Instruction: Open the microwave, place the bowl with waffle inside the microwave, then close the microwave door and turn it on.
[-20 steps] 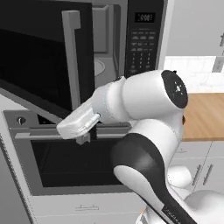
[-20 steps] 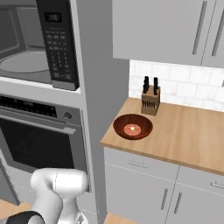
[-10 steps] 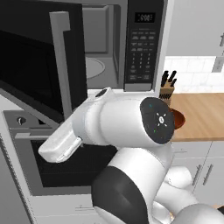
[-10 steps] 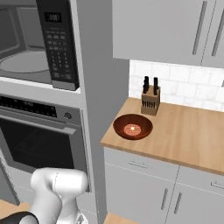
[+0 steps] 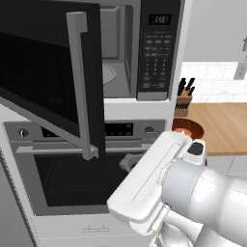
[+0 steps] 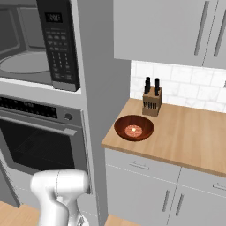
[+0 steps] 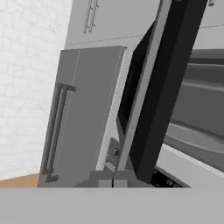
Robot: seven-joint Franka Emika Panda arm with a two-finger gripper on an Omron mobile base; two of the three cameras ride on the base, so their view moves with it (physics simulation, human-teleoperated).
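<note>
Microwave door [image 5: 48, 77]: now swung wide, cavity of microwave [image 5: 116, 53] exposed; I count opening step done
Gripper [image 7: 113, 181]: jaws pinched shut, empty, has let go of handle just ahead
Bowl with waffle [image 6: 133, 128]: on counter [image 6: 185, 132], well off to jaws' side; my next pick

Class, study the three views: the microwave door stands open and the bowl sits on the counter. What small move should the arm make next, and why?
Probably swing the arm right toward the bowl with waffle. The microwave door already stands wide open, showing the turntable in the microwave, while the bowl rests untouched on the wooden counter beside the knife block. The claw is shut and would need opening first.
</note>
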